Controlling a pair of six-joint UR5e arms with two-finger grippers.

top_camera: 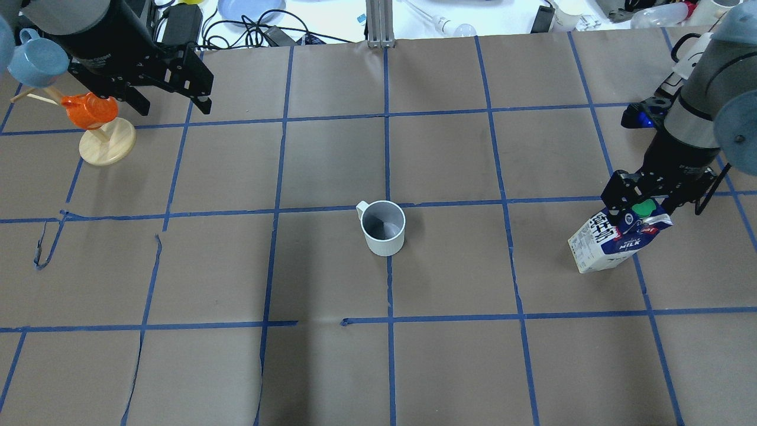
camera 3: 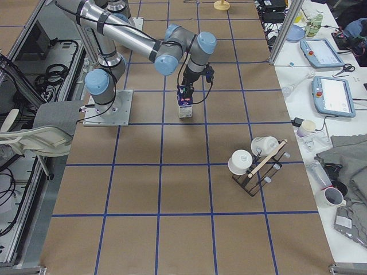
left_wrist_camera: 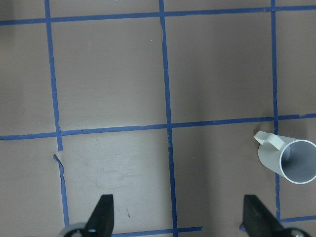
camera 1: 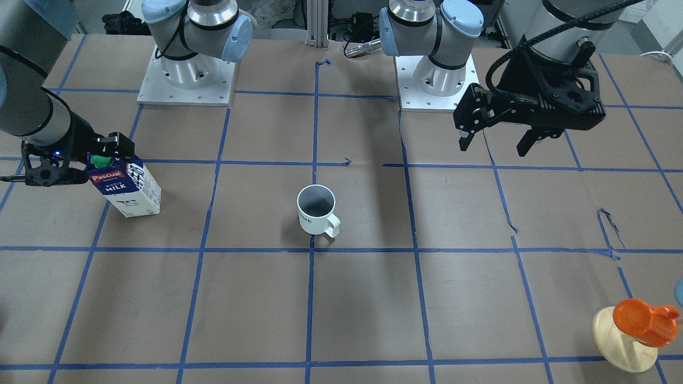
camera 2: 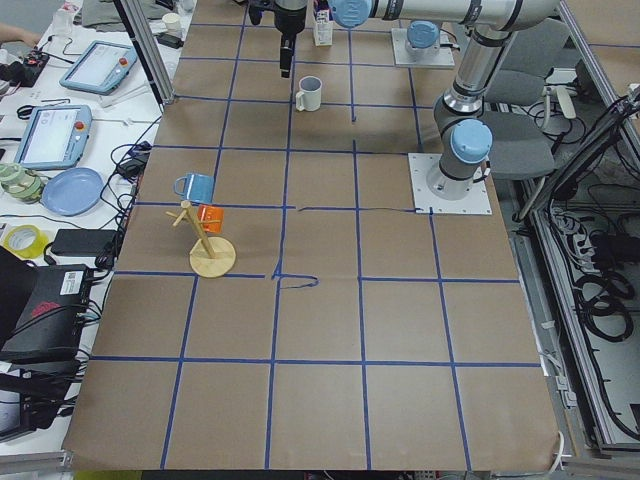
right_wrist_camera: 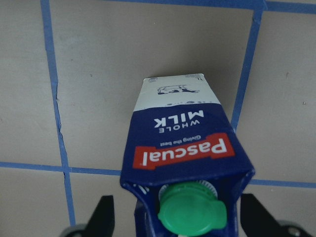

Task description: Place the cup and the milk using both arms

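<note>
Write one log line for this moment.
left fingers open, empty | right fingers open around top of milk | cup upright, mid-table, ungrasped

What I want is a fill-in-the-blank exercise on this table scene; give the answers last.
The milk stands inside the open right gripper; its cap is ____.
The left gripper hangs open, holding ____.
The cup is white outside and dark ____ inside.
Missing words: green; nothing; grey.
</note>
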